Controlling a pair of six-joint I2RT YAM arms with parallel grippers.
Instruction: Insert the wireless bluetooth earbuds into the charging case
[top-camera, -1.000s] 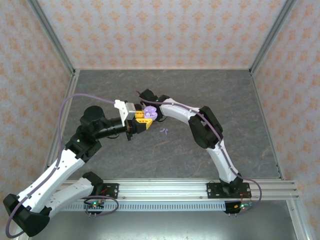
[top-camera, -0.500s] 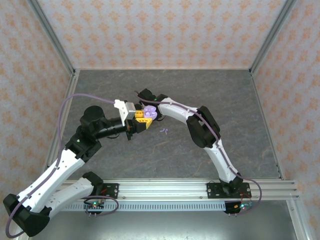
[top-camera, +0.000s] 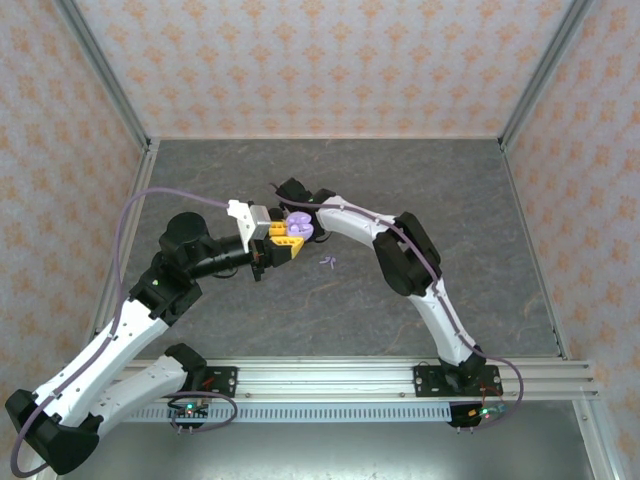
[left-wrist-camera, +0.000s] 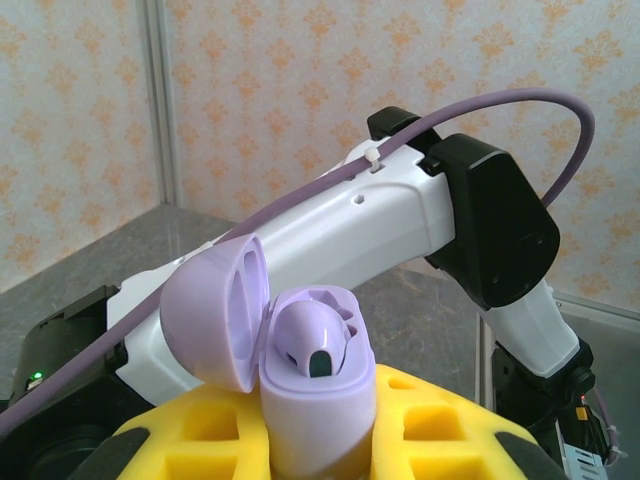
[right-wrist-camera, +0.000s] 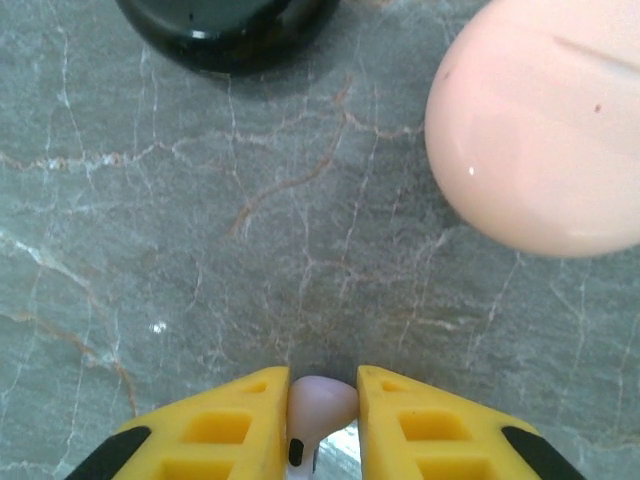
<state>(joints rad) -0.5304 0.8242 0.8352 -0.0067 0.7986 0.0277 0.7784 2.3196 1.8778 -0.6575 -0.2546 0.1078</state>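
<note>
Top view: L jaws, centre-left of frame, pinch the lilac case (top-camera: 298, 227) by its body, clear of the bench (top-camera: 450, 200). R arm (top-camera: 400, 245) arcs in from lower right, its wrist end just above the case in frame. One loose lilac piece (top-camera: 328, 262) lies on the bench, just below-right of the held case, outside any container.

L wrist view: case body stands upright betw. the yellow pads (left-wrist-camera: 470, 435), bottom centre. Lid (left-wrist-camera: 215, 310) hinged open, swung to the left and tilted. One seated lilac earbud (left-wrist-camera: 312, 340) sits in the case well, dark spot facing cam. Whether the 2nd well is filled: cannot tell, hidden by the rim.

R wrist view: R jaws closing on a pale earbud (right-wrist-camera: 322, 400), bottom centre, pinkish-lilac, betw. the two yellow tips. Contact w/ bench: cannot tell. Pink round case (right-wrist-camera: 540, 130) at upper right, shut, resting on the bench. Black round item (right-wrist-camera: 225, 25) at top edge, cut off by frame; grey bench shows betw. the two.
</note>
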